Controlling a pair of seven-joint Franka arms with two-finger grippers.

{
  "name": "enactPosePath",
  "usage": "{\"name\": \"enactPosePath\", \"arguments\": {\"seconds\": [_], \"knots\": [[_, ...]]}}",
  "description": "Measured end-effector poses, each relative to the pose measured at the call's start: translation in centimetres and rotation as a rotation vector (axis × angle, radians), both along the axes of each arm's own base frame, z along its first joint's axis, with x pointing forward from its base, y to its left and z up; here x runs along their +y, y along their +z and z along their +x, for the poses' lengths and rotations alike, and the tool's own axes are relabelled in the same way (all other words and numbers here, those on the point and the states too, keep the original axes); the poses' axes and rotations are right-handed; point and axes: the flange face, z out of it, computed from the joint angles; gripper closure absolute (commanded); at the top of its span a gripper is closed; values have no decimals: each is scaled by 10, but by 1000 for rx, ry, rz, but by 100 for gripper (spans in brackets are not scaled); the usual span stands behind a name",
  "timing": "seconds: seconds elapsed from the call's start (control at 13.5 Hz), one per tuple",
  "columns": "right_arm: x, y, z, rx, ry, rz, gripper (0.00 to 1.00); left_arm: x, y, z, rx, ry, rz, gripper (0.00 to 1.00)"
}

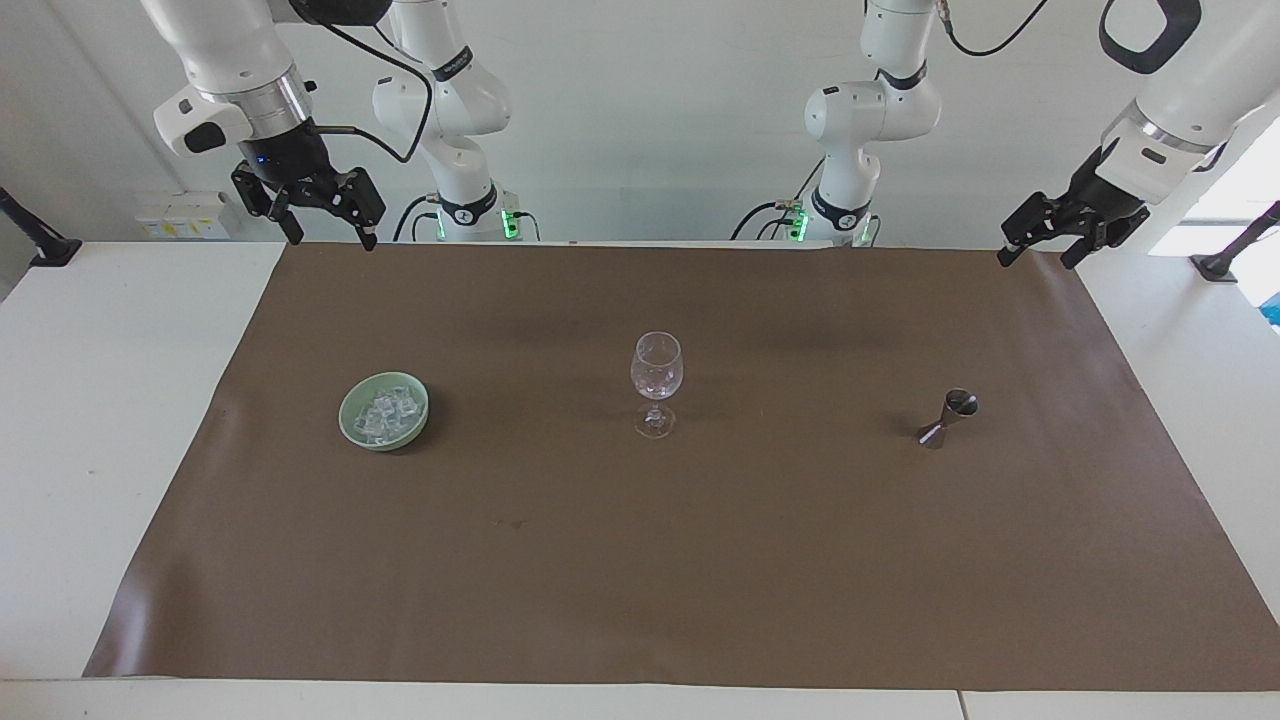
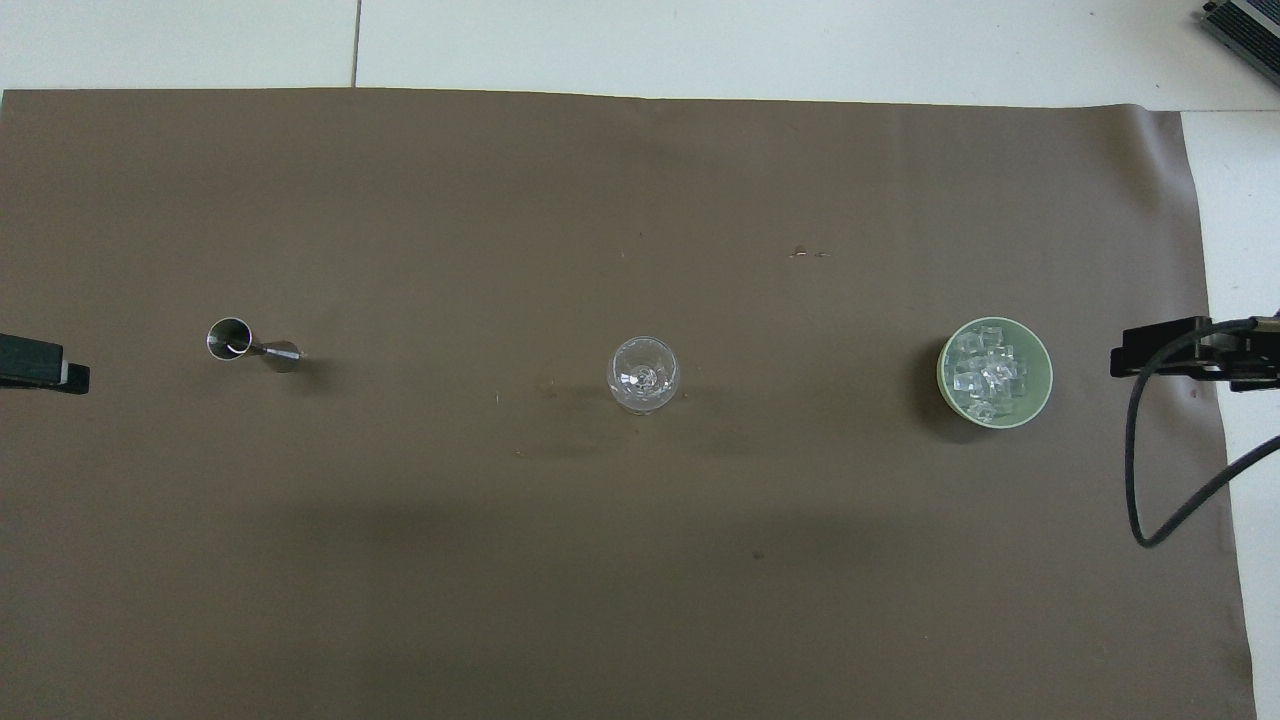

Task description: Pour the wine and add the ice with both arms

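Observation:
A clear stemmed glass stands upright mid-mat. Toward the right arm's end sits a pale green bowl heaped with ice. A small metal jigger stands toward the left arm's end; no wine shows. My right gripper hangs open and empty over the middle of the mat's short edge at its own end. Also open and empty, my left gripper hovers over the middle of the mat's short edge at its own end.
A brown mat covers most of the white table. A black cable loops down from the right wrist beside the bowl's end of the mat. The two arm bases stand at the table's edge.

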Motion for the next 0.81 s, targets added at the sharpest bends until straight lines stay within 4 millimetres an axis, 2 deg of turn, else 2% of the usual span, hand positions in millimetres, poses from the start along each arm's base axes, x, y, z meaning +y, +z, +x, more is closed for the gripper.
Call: {"name": "enactPosePath", "arguments": {"seconds": [0.52,0.81], "knots": [[0,0,0,0,0,0,0,52,-71,-9,104,285,-174,0],[0,0,0,0,0,0,0,55,-95,-12,199,503,-244,0]]}}
